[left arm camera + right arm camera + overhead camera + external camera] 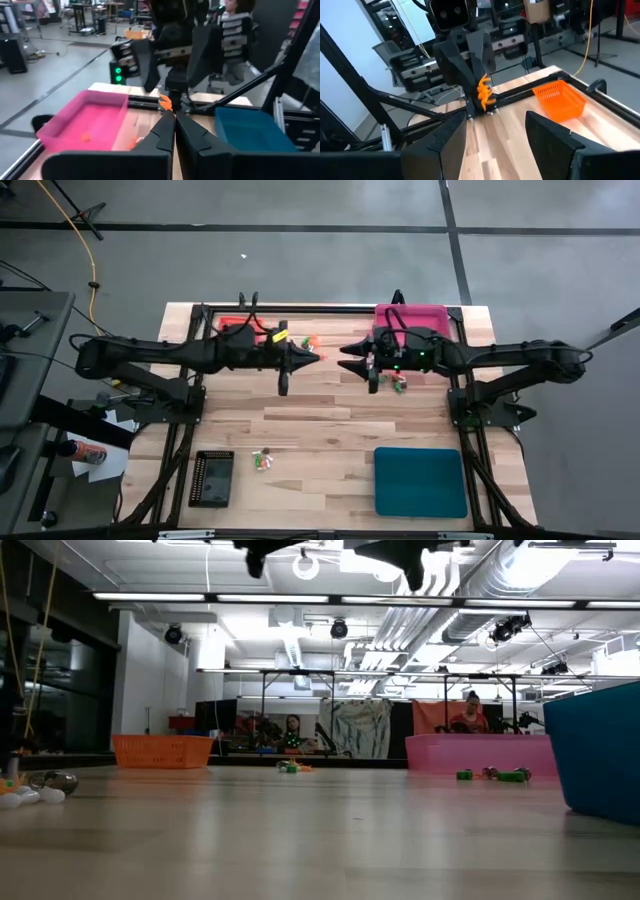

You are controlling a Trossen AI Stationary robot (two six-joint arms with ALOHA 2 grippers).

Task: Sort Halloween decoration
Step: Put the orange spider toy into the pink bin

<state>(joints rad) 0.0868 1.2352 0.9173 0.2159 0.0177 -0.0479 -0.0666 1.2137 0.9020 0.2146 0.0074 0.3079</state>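
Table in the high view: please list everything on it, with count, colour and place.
Orange plastic basket tray: one, far left corner.
Pink rectangular tray: one, far right.
Teal rectangular tray: one, near right.
Black rectangular tray: one, near left.
Tiny trinkets: small cluster, green and white, beside the black tray.
Orange trinket: one, in the left gripper's tips.
Left gripper: shut on it, mid-table.
Right gripper: open, facing the left one.

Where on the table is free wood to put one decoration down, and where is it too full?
Free: the wide strip of table between the two raised arms and the black tray and teal tray. Crowded: trinkets beside the pink tray, near the orange tray, and right of the black tray. The left pincer, shut on an orange trinket, faces the open right pincer.
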